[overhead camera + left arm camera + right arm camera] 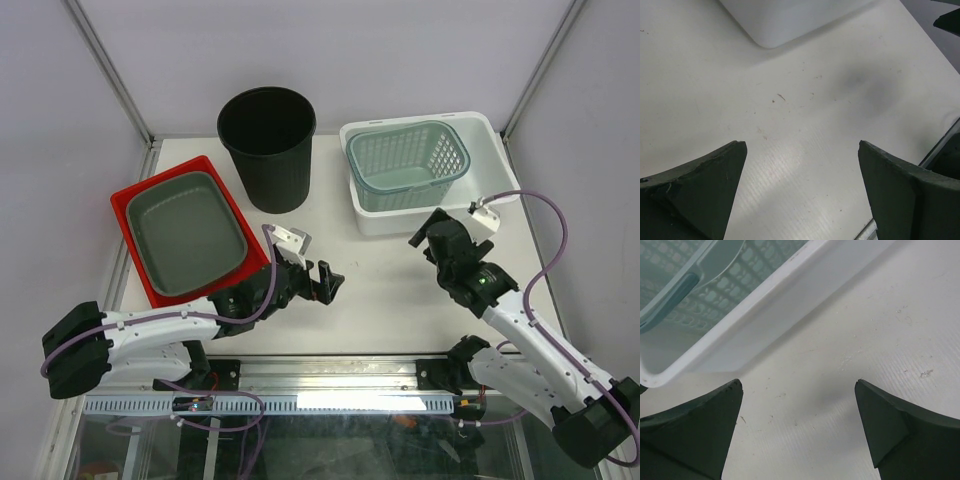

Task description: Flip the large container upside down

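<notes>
From above, the large black bin (267, 150) stands upright at the back of the table (380, 290), mouth up, between a red tray (125, 200) holding a grey tub (190, 230) and a white tub (480, 125) holding a teal basket (405, 165). Neither arm touches it.

The left wrist view shows the left end effector (802, 165) spread wide over bare table, holding nothing.

The right wrist view shows the right end effector (799, 410) just as wide and empty, beside the white tub's wall.
</notes>
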`<action>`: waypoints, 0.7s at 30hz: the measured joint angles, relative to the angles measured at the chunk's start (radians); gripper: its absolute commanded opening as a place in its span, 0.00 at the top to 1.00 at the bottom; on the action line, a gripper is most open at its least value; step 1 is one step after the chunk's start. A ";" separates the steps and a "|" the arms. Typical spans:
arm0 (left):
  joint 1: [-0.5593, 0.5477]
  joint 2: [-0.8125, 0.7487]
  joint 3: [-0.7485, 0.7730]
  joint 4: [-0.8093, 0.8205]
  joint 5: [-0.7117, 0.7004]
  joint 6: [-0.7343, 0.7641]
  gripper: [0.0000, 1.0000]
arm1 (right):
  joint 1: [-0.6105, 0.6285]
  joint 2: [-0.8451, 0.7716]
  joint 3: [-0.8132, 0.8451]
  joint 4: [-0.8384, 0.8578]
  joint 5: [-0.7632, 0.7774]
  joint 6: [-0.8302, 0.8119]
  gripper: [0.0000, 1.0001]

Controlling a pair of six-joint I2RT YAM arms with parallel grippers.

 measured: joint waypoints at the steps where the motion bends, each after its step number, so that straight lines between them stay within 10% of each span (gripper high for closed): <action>1: -0.005 0.008 0.000 0.002 -0.002 -0.001 0.01 | 0.000 0.001 -0.002 0.001 -0.001 0.003 0.02; 21: -0.005 -0.125 -0.068 0.018 -0.072 -0.039 0.01 | -0.106 0.252 0.233 0.116 -0.069 -0.191 0.01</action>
